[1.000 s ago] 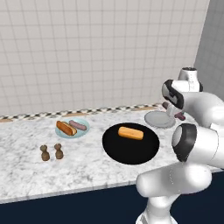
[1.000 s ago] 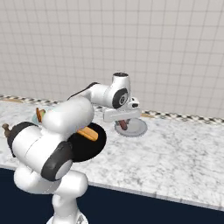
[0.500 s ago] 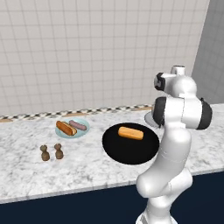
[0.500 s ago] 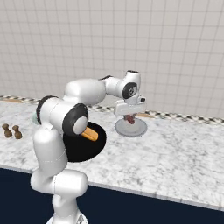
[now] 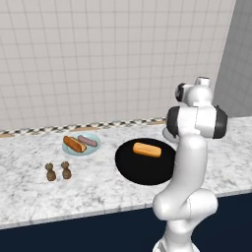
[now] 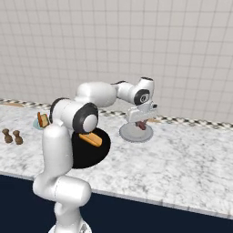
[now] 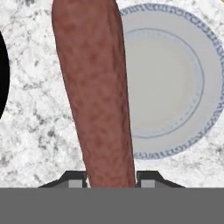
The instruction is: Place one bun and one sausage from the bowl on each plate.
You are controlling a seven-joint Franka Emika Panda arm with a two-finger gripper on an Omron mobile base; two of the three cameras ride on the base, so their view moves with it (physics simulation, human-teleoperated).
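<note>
My gripper [image 6: 141,120] is shut on a pinkish-brown sausage [image 7: 98,92] and holds it just above the grey plate [image 7: 175,87], whose inside is bare. In the right base view the sausage [image 6: 141,124] hangs over the grey plate [image 6: 135,134]. The black bowl [image 5: 145,167] holds one orange-brown bun [image 5: 147,149]. A light blue plate [image 5: 81,145] to its left carries a bun [image 5: 74,143] and a sausage [image 5: 87,141]. My own arm hides most of the grey plate in the left base view.
Two small brown shakers [image 5: 58,171] stand near the counter's front, left of the bowl. A tiled wall runs behind the counter, and a grey panel stands at the far right. The bowl's black rim [image 7: 2,78] lies left of the plate in the hand view.
The arm's elbow has swung up and stands more upright. The gripper with the sausage has shifted slightly right over the grey plate. Its grip has not changed.
</note>
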